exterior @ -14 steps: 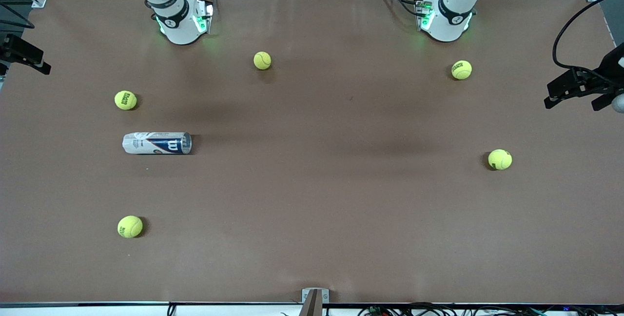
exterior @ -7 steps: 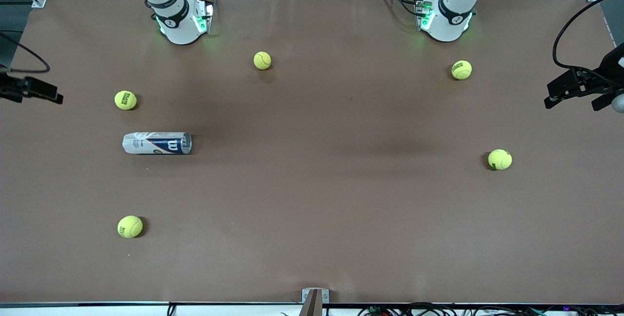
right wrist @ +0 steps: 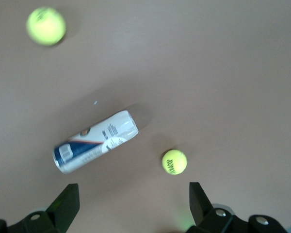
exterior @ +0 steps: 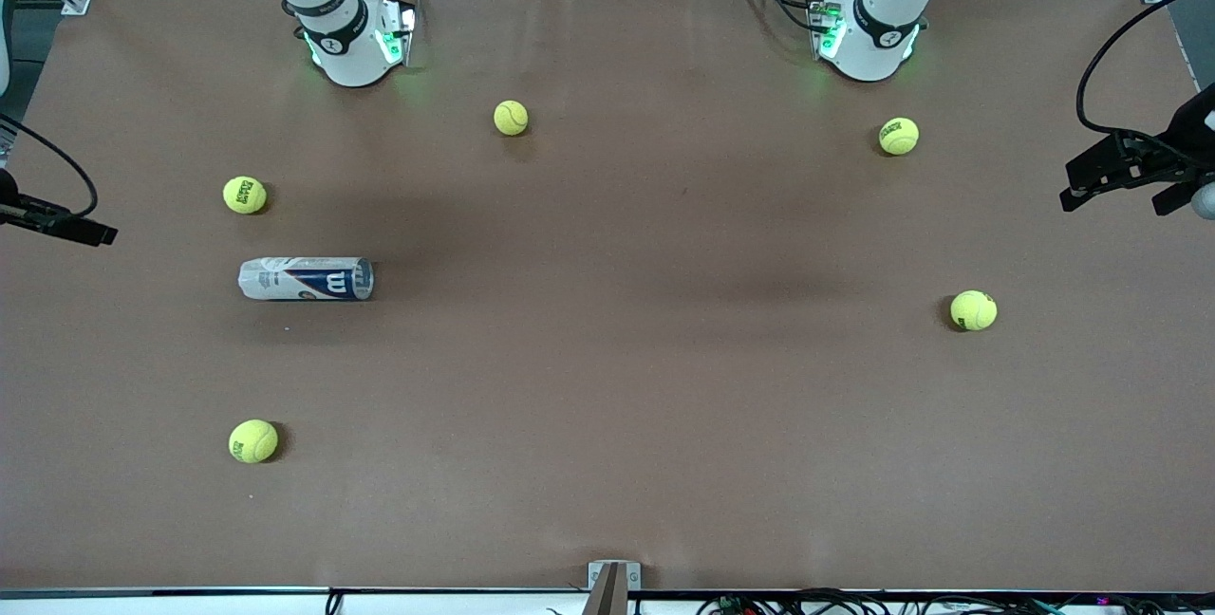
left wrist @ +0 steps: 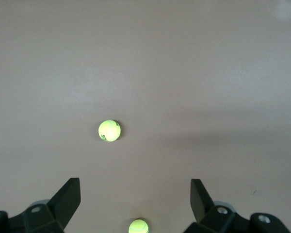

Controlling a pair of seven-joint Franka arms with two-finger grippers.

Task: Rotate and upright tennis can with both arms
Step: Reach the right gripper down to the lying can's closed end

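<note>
The tennis can [exterior: 306, 279] lies on its side on the brown table, toward the right arm's end, with the white "W" on its dark-blue label facing up. It also shows in the right wrist view [right wrist: 94, 141]. My right gripper [exterior: 65, 228] hangs in the air over the table's edge at the right arm's end, open and empty [right wrist: 134, 204], apart from the can. My left gripper [exterior: 1115, 180] hangs over the left arm's end of the table, open and empty [left wrist: 136, 194], far from the can.
Several yellow tennis balls lie scattered: one [exterior: 244, 195] just farther from the front camera than the can, one [exterior: 252, 441] nearer to it, one [exterior: 511, 118] near the right arm's base, and two [exterior: 898, 136] [exterior: 973, 310] toward the left arm's end.
My right gripper has moved along the right arm's end of the table and now hangs closer to the can. The left gripper, can and balls have not moved.
</note>
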